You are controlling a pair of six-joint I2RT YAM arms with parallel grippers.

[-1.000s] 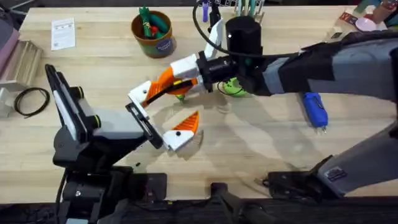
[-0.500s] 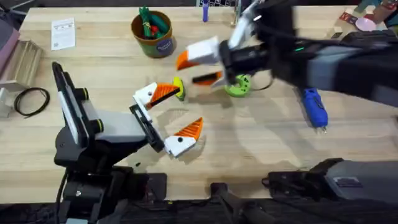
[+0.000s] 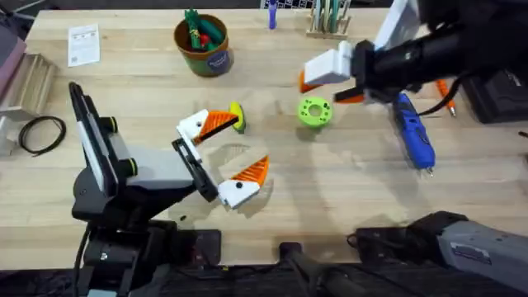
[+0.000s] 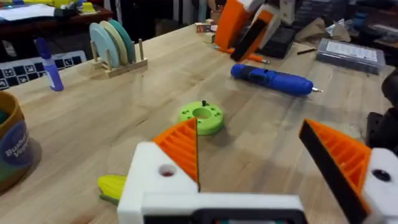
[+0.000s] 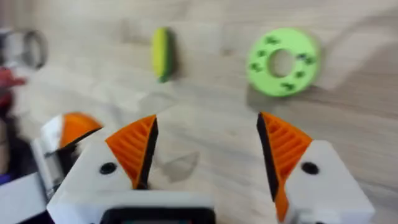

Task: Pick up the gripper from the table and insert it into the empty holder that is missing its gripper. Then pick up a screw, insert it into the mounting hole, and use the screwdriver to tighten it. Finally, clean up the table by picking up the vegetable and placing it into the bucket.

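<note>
1. Take the green holed disc [image 3: 313, 111] as your landmark. The left gripper [image 3: 227, 153] waits on its near left side, fingers spread, grasping nothing, orange fingers in both mounts.
2. The vegetable [image 3: 238, 117] lies left of the disc, clear of the left gripper's far finger; that arm is nearer.
3. The right gripper [image 3: 334, 78] hovers just beyond the disc, released and empty.
4. The screwdriver [image 3: 414, 140] lies right of the disc, long axis running near to far.
5. The bucket [image 3: 203, 43] stands far left; bare table lies between.
</note>
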